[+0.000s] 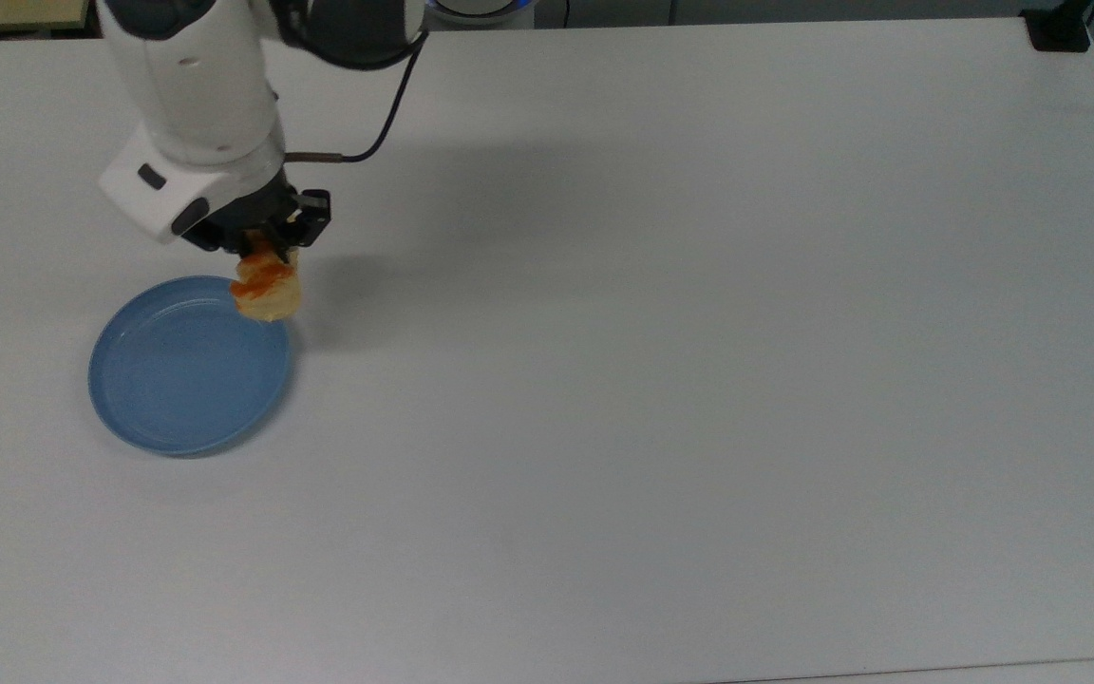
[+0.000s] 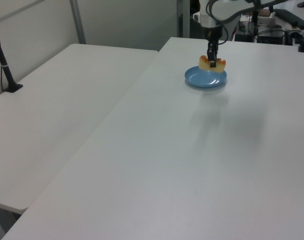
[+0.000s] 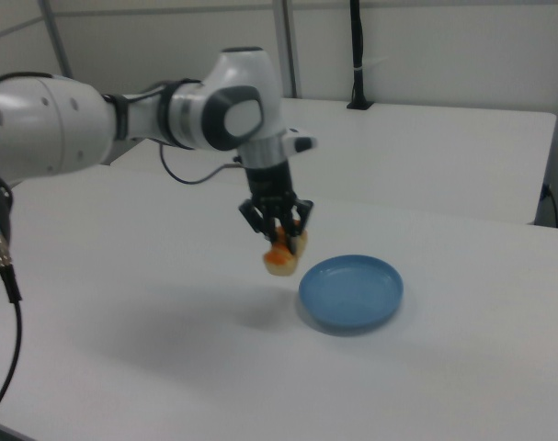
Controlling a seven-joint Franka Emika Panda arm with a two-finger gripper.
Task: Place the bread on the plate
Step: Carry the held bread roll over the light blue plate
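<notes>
The pincer (image 1: 267,249) holds the bread (image 1: 266,290) clamped, raised above the surface (image 1: 699,380). The plate (image 1: 188,366) lies just beside and below it. This is the carrying step; next, I think, move over the plate's middle, lower, release.

A lab or test room: plain white tables (image 2: 141,150) pushed side by side, bare pale partition walls (image 2: 121,22), a black pole (image 3: 356,55) clamped to a table edge, and cables and equipment (image 2: 272,30) crowded behind the arm (image 3: 122,115).
</notes>
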